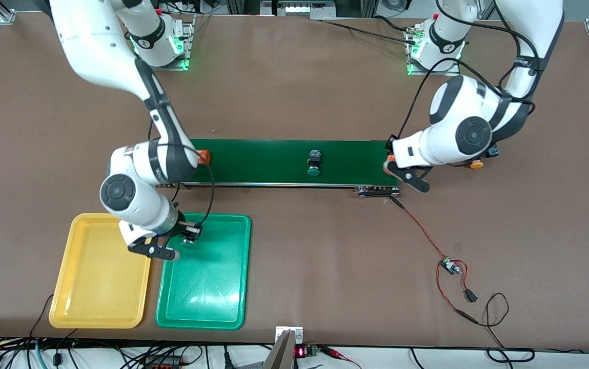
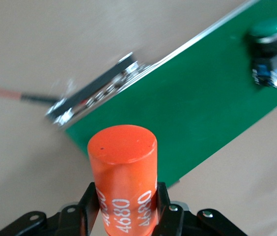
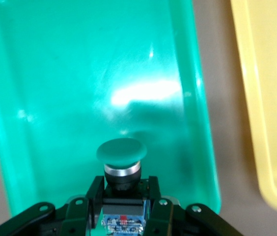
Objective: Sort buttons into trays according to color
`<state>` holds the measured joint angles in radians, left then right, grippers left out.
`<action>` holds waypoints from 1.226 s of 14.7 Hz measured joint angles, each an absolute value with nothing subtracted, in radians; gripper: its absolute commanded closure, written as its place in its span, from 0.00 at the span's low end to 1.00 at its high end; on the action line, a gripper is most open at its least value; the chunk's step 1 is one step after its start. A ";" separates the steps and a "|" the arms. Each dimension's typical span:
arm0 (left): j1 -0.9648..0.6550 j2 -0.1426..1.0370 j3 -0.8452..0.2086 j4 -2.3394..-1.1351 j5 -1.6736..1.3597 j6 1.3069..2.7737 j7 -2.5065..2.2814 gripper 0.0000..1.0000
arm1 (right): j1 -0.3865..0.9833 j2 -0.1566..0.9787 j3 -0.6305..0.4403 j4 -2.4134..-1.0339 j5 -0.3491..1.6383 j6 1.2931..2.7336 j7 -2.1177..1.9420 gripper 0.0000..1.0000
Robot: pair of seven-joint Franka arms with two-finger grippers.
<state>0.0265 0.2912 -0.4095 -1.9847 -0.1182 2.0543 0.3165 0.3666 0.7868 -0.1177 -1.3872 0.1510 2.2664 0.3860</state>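
Glossy plastic green tray [image 1: 207,292]; matt dark green belt [image 1: 273,161]; smooth brown table [image 1: 325,92].

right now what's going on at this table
The right hand holds a green-capped button over the green tray, with the yellow tray beside it. The left hand hangs at the left arm's end of the belt, shut on an orange cylinder. Another green button lies on the belt.

The left gripper [image 1: 395,171] is largely hidden under its own arm in the front view. A yellow-capped button [image 1: 475,164] near the belt's [image 1: 273,161] end is mostly covered by that arm.
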 measured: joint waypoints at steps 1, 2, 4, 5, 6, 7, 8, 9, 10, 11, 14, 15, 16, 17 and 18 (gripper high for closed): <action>0.021 0.300 -0.422 -1.987 -0.110 2.073 0.358 0.83 | 0.362 0.807 -0.118 -1.373 0.151 2.281 0.379 0.97; 0.014 0.314 -0.434 -1.990 -0.086 2.095 0.394 0.84 | 0.363 0.821 -0.117 -1.364 0.151 2.295 0.377 0.97; -0.006 0.344 -0.448 -1.992 0.003 2.139 0.470 0.84 | 0.364 0.843 -0.113 -1.361 0.151 2.337 0.370 0.92; -0.016 0.356 -0.454 -1.992 0.052 2.154 0.513 0.86 | 0.364 0.855 -0.113 -1.361 0.151 2.364 0.362 0.70; -0.023 0.365 -0.466 -1.992 0.095 2.163 0.561 0.87 | 0.364 0.866 -0.113 -1.361 0.151 2.383 0.355 0.01; -0.027 0.368 -0.485 -1.992 0.142 2.166 0.601 0.86 | 0.364 0.874 -0.113 -1.361 0.151 2.392 0.352 0.00; -0.031 0.369 -0.506 -1.992 0.192 2.167 0.628 0.86 | 0.363 0.879 -0.113 -1.361 0.151 2.397 0.349 0.00; -0.033 0.369 -0.527 -1.992 0.233 2.167 0.650 0.83 | 0.362 0.880 -0.114 -1.360 0.151 2.400 0.344 0.00; -0.036 0.369 -0.545 -1.993 0.256 2.167 0.668 0.79 | 0.361 0.879 -0.114 -1.355 0.151 2.402 0.340 0.00; -0.038 0.369 -0.562 -1.996 0.266 2.166 0.682 0.77 | 0.361 0.877 -0.114 -1.347 0.151 2.402 0.337 0.00; -0.044 0.369 -0.602 -2.019 0.274 2.166 0.697 0.62 | 0.361 0.844 -0.114 -1.324 0.151 2.343 0.337 0.00; -0.048 0.370 -0.606 -2.027 0.282 2.166 0.697 0.34 | 0.363 0.823 -0.113 -1.319 0.151 2.296 0.337 0.00; -0.051 0.372 -0.606 -2.035 0.301 2.166 0.697 0.00 | 0.368 0.797 -0.111 -1.318 0.151 2.246 0.338 0.00; -0.051 0.377 -0.605 -2.039 0.323 2.170 0.697 0.00 | 0.378 0.770 -0.107 -1.317 0.151 2.194 0.344 0.00; -0.050 0.382 -0.604 -2.040 0.338 2.178 0.697 0.00 | 0.393 0.744 -0.105 -1.317 0.151 2.145 0.358 0.00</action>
